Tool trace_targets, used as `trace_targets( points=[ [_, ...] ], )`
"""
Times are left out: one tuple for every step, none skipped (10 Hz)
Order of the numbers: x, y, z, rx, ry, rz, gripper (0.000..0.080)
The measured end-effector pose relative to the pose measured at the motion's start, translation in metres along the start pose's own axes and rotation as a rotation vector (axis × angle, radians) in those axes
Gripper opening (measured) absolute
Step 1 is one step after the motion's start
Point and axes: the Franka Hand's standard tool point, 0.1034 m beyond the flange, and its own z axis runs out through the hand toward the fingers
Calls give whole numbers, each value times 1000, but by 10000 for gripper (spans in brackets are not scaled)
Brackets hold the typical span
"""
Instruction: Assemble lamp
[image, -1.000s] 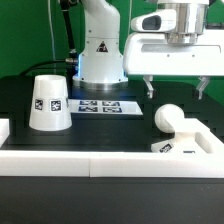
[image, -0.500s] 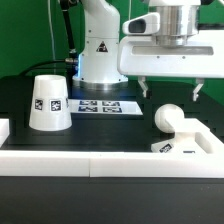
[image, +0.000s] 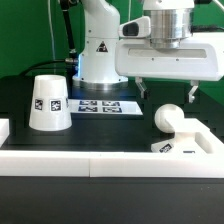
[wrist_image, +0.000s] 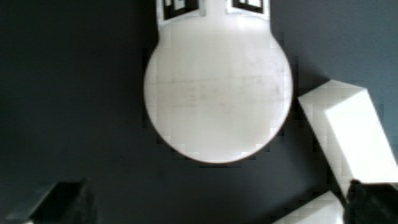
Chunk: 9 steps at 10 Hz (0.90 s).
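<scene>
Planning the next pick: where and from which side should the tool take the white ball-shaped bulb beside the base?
Probably from straight above, where the open tool hangs: close across the narrow rounded middle of the white ball-shaped bulb. It lies lengthwise, and the white angular base crowds one side.

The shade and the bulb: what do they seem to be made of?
The shade looks like matte white plastic: an even, dull surface without glare, with a black-and-white tag on its side. The bulb seems to be smooth white plastic too, with a faint sheen in the wrist view. The look alone cannot confirm either.
</scene>
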Motion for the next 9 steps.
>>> trace_targets(
  points=[
    [2, 4, 1, 4, -58, -23, 699],
    [2, 7, 1, -11, -130, -9, 699],
    [2, 9, 0, -23, -195, -16, 699],
    [3, 12, 1, -33, -261, -24, 699],
    [8, 11, 0, -30, -282, -42, 699],
    [5, 11, -1, -26, -350, -37, 699],
    [6, 11, -3, -32, -404, -33, 699],
    [7, 14, 0, -39, -444, -29, 699],
    [2, 16, 0, -53, -514, -28, 699]
  ],
)
